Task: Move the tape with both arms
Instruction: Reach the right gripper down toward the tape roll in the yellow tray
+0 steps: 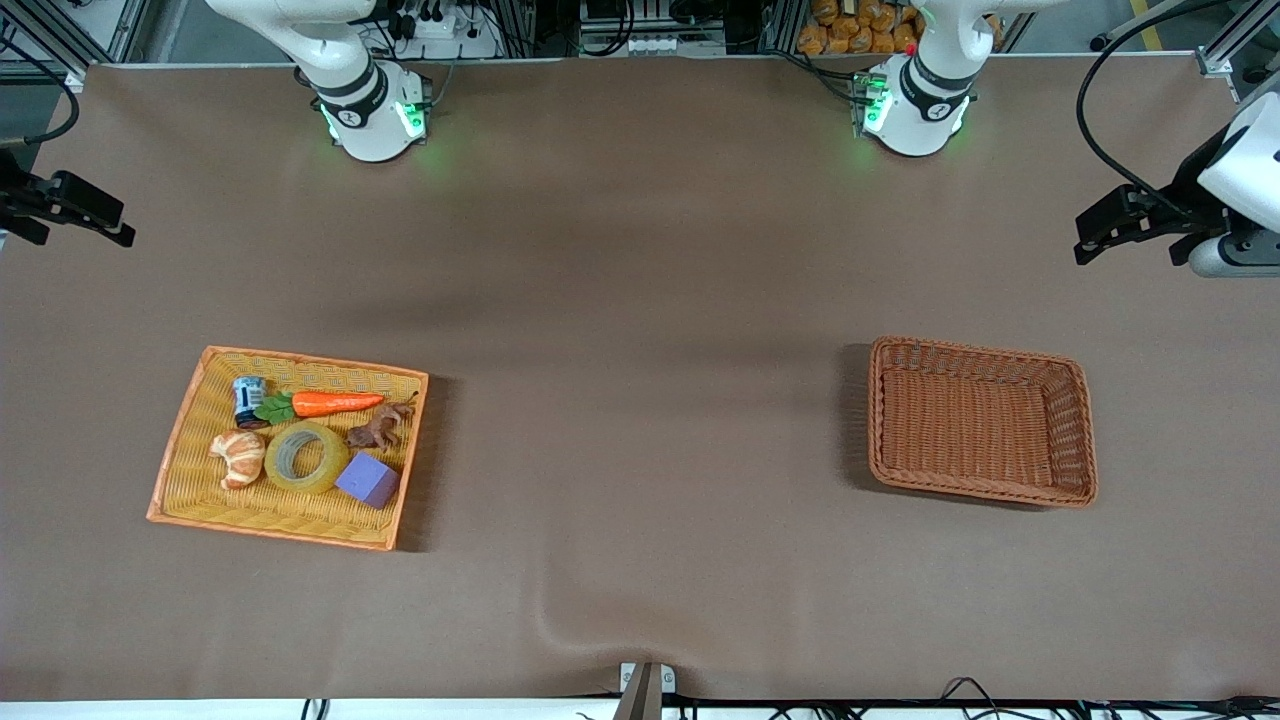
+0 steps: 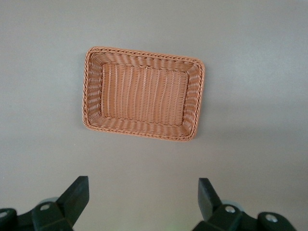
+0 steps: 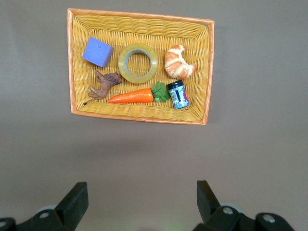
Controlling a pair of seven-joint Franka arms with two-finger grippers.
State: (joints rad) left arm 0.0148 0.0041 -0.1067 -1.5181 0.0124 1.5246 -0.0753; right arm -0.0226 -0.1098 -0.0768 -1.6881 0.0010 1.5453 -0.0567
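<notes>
The tape is a yellowish ring lying flat in the yellow woven tray toward the right arm's end of the table. It also shows in the right wrist view, between a purple block and a croissant. My right gripper is open and empty, high above the table beside the tray; it shows at the edge of the front view. My left gripper is open and empty, high above the table beside the brown basket, and shows at the other edge.
The tray also holds a croissant, a carrot, a purple block, a brown toy animal and a small jar. The brown wicker basket is empty, toward the left arm's end.
</notes>
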